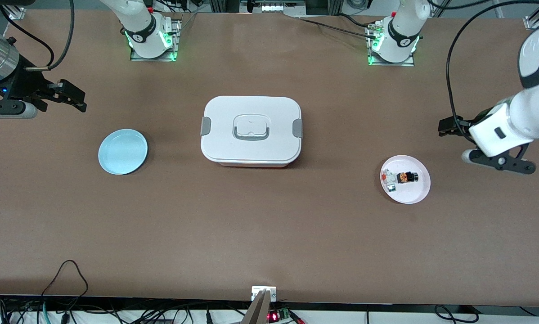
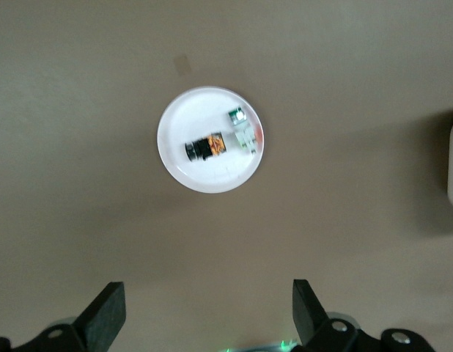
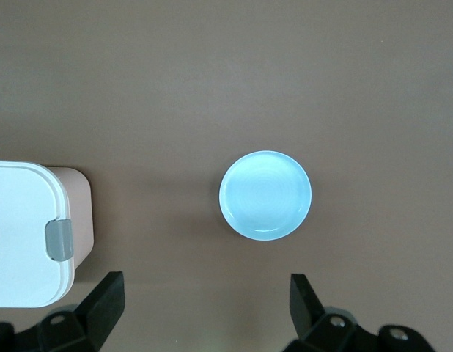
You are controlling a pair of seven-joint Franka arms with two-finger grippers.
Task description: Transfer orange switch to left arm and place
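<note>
The orange switch [image 1: 406, 177] lies on a small pale pink plate [image 1: 415, 192] toward the left arm's end of the table. It also shows in the left wrist view [image 2: 207, 147] on that plate [image 2: 212, 176]. The white lidded box [image 1: 251, 130] stands at the table's middle. My left gripper [image 1: 447, 127] is open and empty, in the air above bare table beside the pink plate [image 2: 208, 293]. My right gripper [image 1: 76, 96] is open and empty, up over the right arm's end of the table [image 3: 204, 282].
A red-and-white part [image 1: 388, 173] and a green-and-white part [image 1: 391, 186] lie beside the switch on the pink plate. An empty light blue plate [image 1: 123, 151] sits toward the right arm's end, also in the right wrist view [image 3: 265, 195]. The box's edge [image 3: 25, 227] shows there.
</note>
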